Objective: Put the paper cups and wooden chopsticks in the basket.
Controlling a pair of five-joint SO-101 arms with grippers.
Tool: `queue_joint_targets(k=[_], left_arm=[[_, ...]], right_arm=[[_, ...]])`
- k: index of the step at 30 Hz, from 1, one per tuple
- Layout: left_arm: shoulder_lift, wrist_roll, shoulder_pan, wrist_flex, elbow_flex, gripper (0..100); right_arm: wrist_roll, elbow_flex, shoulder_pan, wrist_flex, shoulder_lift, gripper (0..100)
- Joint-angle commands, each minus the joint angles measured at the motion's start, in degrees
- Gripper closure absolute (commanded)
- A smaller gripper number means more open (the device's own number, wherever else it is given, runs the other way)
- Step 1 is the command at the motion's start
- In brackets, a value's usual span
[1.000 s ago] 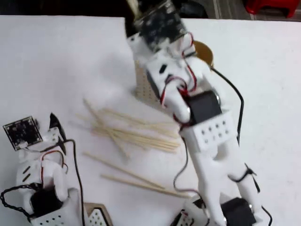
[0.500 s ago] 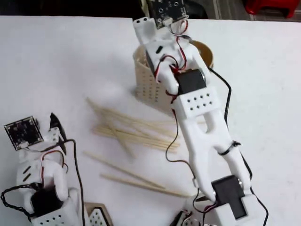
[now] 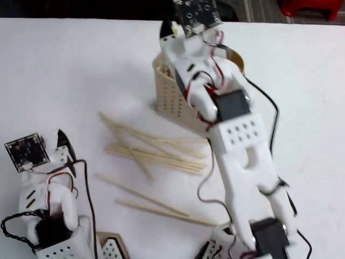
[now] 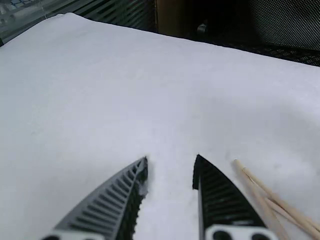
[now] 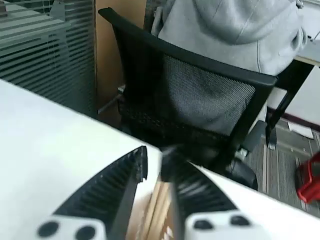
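Now the right gripper (image 5: pixel 153 152) is narrow, jaws almost together. Tan strips in the slit read as held chopsticks (image 5: pixel 161 212), though the gap is tight and I am not fully sure. It hangs over the far left corner of the basket (image 3: pixel 170 100).

Change: a second ago this arm's wrist sat over the basket's near left part. Half a second ago the arm stretched out farther. It has now pulled back a little, with the gripper staying at the far rim.

Meaning: the load has been carried to the basket and looks ready to drop. Release is the likely next step. The sticks need to point down inside the wall, or they could tip out over the far rim.

The left gripper (image 4: pixel 170 165) is moderately open with nothing between the jaws. It sits low over bare table (image 3: pixel 64 70) at the near left and has not moved across the frames.

Ends of the loose chopsticks (image 3: pixel 156 154) lie just to its right. The main pile is spread between it and the basket, with two more sticks nearer. The pile is unchanged, so most of the chopstick work is left.

One paper cup (image 3: pixel 235 58) shows as a brown rim at the basket's far right, half hidden by the arm. I cannot tell whether it sits inside or just behind.
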Motion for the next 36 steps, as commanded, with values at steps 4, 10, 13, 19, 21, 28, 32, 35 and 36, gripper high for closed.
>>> queue_joint_targets(k=[4, 10, 13, 19, 21, 28, 32, 35, 36], left_arm=[[-0.6, -0.6, -0.1, -0.2, -0.2, 84], [-0.6, -4.3, 1.7, -0.7, -0.6, 84], [-0.5, -7.3, 5.3, -1.8, -1.2, 87], [-0.4, -16.0, 10.0, 1.7, -8.1, 90], [-0.3, -19.6, 11.2, 3.2, -10.4, 90], [-0.3, -32.3, 19.6, 12.9, -17.6, 90], [2.8, -36.4, 21.4, 16.8, -20.6, 90], [10.9, -38.6, 21.5, 16.9, -22.7, 90], [14.2, -40.0, 21.6, 16.9, -23.8, 90]], right_arm=[[0.1, -1.8, 0.9, 24.6, -12.4, 98.1], [0.1, 3.2, 1.0, 36.3, -17.5, 98.1], [0.1, 13.7, 1.4, 35.5, -20.5, 98.0], [0.2, 38.5, 8.9, 17.7, -29.2, 97.8], [0.2, 44.8, 11.4, 12.0, -31.6, 97.8], [-6.2, 58.1, 18.1, -1.6, -34.2, 97.8], [-7.8, 58.5, 19.2, -2.1, -34.2, 97.8], [-8.1, 58.5, 19.4, -2.2, -34.2, 97.8], [-8.1, 58.6, 19.4, -2.2, -34.2, 97.8]])
